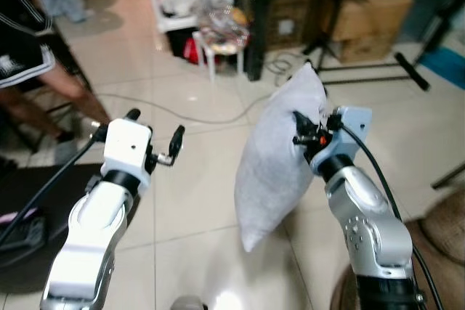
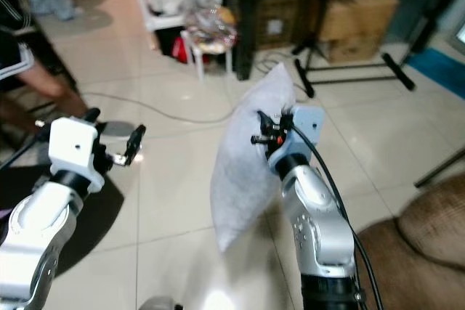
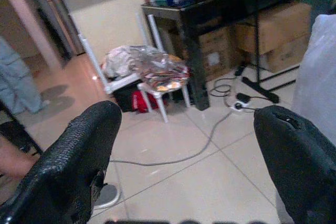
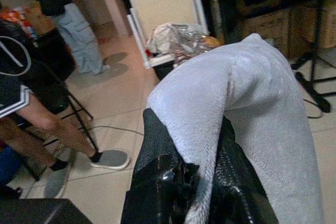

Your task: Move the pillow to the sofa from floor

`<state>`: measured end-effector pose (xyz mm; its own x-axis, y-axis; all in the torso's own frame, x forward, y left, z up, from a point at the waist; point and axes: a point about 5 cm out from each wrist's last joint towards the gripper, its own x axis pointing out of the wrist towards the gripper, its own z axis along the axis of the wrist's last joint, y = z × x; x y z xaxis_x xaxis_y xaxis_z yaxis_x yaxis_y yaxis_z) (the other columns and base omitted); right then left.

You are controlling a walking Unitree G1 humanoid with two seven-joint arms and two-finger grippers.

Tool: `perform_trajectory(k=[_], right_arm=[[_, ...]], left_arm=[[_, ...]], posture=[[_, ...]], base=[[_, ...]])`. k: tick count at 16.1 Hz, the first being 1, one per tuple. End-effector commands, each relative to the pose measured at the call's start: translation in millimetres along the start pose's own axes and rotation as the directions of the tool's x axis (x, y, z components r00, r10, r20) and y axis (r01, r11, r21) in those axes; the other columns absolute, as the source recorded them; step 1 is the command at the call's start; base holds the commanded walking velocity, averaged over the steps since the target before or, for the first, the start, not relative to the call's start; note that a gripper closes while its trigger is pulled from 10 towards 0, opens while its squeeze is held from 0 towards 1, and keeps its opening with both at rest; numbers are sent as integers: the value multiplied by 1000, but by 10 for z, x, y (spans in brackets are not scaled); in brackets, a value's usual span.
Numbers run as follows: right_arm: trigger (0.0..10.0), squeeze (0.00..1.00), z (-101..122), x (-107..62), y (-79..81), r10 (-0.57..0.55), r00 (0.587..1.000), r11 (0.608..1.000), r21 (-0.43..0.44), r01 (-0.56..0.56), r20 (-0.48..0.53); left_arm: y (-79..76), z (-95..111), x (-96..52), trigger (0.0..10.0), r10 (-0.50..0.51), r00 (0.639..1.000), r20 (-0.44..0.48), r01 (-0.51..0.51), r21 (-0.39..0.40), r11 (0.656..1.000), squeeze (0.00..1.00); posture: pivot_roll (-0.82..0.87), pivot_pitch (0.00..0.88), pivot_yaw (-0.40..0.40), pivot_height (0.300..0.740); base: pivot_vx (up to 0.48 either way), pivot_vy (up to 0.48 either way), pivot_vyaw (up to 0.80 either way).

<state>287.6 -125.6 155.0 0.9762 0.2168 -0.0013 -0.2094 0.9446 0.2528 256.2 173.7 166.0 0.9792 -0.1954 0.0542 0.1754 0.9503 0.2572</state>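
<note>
A light grey pillow (image 1: 280, 154) hangs upright above the tiled floor, held up in the middle of the eye views. My right gripper (image 1: 304, 134) is shut on the pillow's right edge, and in the right wrist view the fabric (image 4: 231, 103) is pinched between the black fingers (image 4: 157, 177). My left gripper (image 1: 155, 136) is raised to the left of the pillow, apart from it, open with nothing between its fingers (image 3: 79, 156). A brown sofa edge (image 2: 429, 230) shows at the lower right.
A person's legs (image 1: 54, 92) stand at the far left by a dark mat (image 1: 43, 201). Behind are a white stool with a bag (image 1: 221, 34), a black table over cardboard boxes (image 1: 363, 23), a tripod's legs (image 1: 403, 67) and a cable (image 1: 182, 114) across the tiles.
</note>
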Motion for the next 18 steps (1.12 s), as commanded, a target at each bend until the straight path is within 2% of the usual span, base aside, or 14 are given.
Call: perform_trajectory(k=[1, 12, 15, 18], right_arm=[[10000, 0, 110, 17, 33, 14, 999, 1000, 11, -14, 48], [10000, 0, 131, -12, -40, -7, 999, 1000, 12, 7, 46], [10000, 0, 150, 6, -69, -19, 999, 999, -38, 21, 51], [10000, 0, 127, 5, -99, -42, 998, 998, -45, 44, 37]], left_arm=[[-8, -3, 16, 10000, -10, 1000, -1, 10, 11, 1000, 141], [-34, -42, 25, 10000, -21, 1000, -9, 21, 11, 1000, 137], [-42, -49, 37, 10000, -16, 1000, -7, 16, 6, 1000, 141], [-52, -59, 37, 10000, -18, 1000, -8, 18, 5, 1000, 141]], posture=[[-77, 0, 34, 740], [-96, 0, 28, 740], [-101, 0, 24, 740], [-108, 0, 27, 740]], base=[[0, 0, 0], [0, 0, 0], [0, 0, 0], [0, 0, -800]])
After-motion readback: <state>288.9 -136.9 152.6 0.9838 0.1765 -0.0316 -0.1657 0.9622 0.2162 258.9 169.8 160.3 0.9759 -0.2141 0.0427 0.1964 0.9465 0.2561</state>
